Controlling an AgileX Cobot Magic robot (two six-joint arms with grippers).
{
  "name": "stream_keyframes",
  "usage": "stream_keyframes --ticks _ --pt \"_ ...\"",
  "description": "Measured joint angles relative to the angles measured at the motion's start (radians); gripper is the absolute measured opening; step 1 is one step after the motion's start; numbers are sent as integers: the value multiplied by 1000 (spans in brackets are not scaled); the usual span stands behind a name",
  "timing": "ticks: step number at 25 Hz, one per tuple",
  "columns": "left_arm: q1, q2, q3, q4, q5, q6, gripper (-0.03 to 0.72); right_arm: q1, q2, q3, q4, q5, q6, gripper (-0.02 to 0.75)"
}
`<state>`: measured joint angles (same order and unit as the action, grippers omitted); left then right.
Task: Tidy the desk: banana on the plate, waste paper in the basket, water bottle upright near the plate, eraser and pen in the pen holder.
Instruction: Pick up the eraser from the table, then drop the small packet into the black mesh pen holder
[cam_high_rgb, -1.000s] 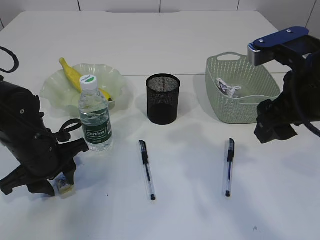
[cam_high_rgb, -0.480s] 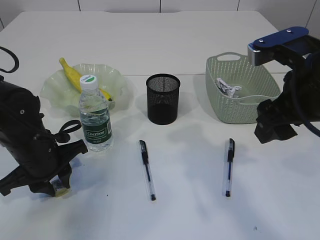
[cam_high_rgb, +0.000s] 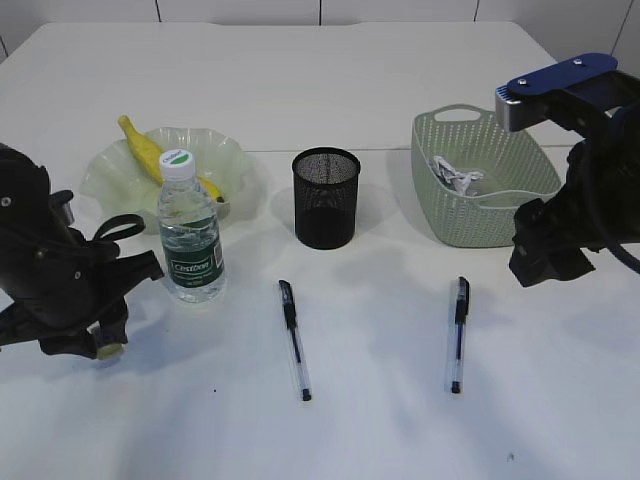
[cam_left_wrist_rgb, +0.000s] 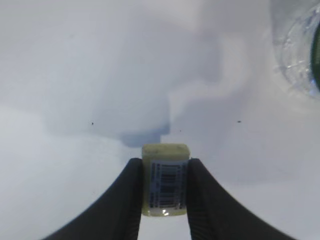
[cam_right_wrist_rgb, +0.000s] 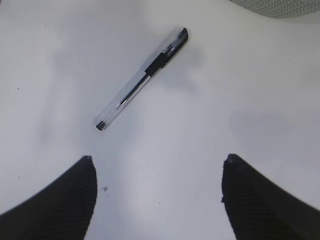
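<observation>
I hold the eraser (cam_left_wrist_rgb: 165, 179) between the 2 fingers of my left gripper (cam_left_wrist_rgb: 165, 200), closed on its sides, and it hangs clear above the tabletop (cam_high_rgb: 380, 70) (its shadow lies apart from it in the left wrist view). So the step in hand is the eraser, I judge. Next I must carry it up and back, then to above the pen holder (cam_high_rgb: 326, 197), and release it there.

My right gripper (cam_right_wrist_rgb: 159, 200) is wide open and empty, above the tabletop near the right pen (cam_right_wrist_rgb: 142, 78). The other pen (cam_high_rgb: 294, 339) lies in front of the holder. The banana (cam_high_rgb: 145, 150) rests on the plate (cam_high_rgb: 225, 150) and the waste paper (cam_high_rgb: 456, 177) in the basket (cam_high_rgb: 480, 215).

Compared with 1 second ago, my left gripper has closed on the eraser and lifted it; the right arm has not moved.
</observation>
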<state>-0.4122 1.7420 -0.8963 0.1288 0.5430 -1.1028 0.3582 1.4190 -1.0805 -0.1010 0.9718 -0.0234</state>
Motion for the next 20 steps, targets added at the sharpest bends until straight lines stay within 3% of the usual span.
stream_keyframes --ticks 6,20 --pt "0 -96 2 62 0 82 183 0 0 0 0 0 0 580" --pt "0 -319 3 83 -85 367 183 0 0 0 4 16 0 580"
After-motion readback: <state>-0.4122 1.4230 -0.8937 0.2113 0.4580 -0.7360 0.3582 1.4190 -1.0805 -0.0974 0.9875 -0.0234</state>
